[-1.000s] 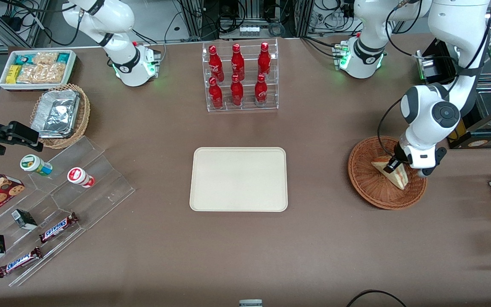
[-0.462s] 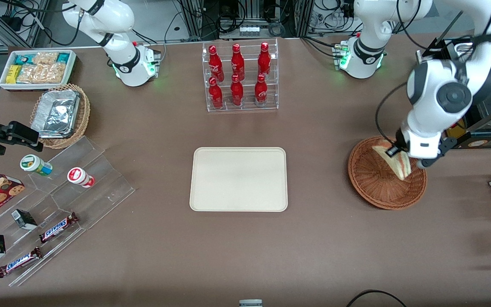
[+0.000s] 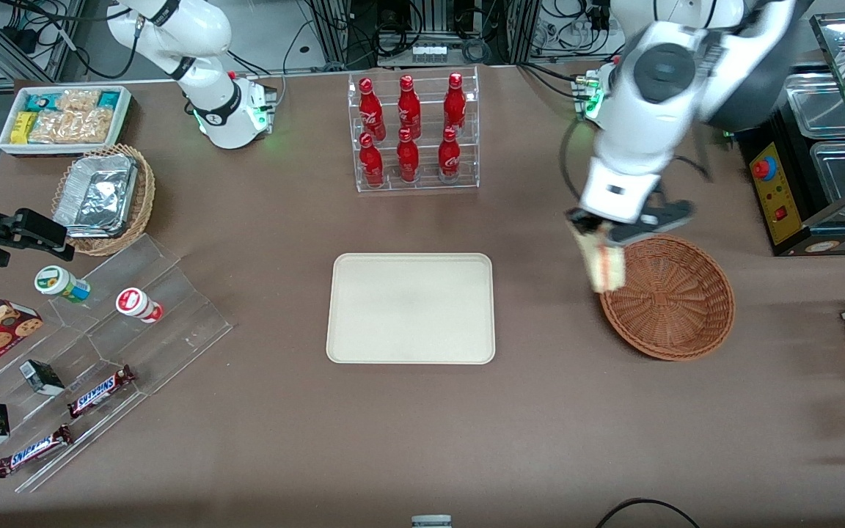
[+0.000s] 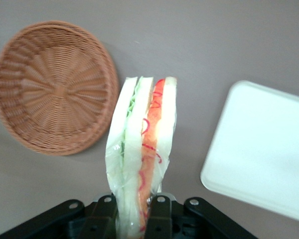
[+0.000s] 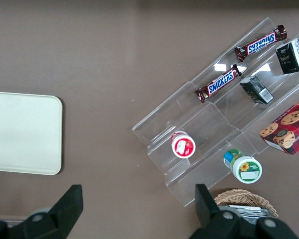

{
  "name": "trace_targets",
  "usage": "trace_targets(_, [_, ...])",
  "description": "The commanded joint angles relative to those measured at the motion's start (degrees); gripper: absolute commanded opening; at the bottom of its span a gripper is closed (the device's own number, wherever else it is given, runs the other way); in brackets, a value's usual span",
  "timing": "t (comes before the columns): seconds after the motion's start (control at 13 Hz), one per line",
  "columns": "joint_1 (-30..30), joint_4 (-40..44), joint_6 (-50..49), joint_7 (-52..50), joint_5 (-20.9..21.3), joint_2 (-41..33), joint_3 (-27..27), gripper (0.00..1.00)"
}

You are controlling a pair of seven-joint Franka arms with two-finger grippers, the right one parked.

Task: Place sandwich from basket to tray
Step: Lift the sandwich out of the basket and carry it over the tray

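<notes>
My left gripper is shut on the sandwich, a wrapped wedge of white bread with red, orange and green filling. It hangs in the air above the basket's rim nearest the tray. In the left wrist view the sandwich sticks out from between the black fingers of the gripper. The reddish-brown wicker basket holds nothing. The cream tray lies flat at the table's middle, bare.
A clear rack of red bottles stands farther from the front camera than the tray. Toward the parked arm's end are a tan basket with foil containers, a white snack box and a clear stepped display with snacks.
The gripper has lifted the sandwich out of the basket and carried it up and sideways toward the tray. The basket now holds nothing.
</notes>
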Motion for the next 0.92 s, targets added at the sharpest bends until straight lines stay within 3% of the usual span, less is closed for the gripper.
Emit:
trace_targets(0.0, [-7.34,5.91,2.44,-1.29,-0.09,7.93,0.88,0.04])
trace_targets(0.46, [-13.95,6.36,19.22,-7.45,0.61,20.5,0.97,0.04])
trace_targets(0.85, [-15.71,13.81,21.53,-10.53,1.22,30.79,1.15,0.04])
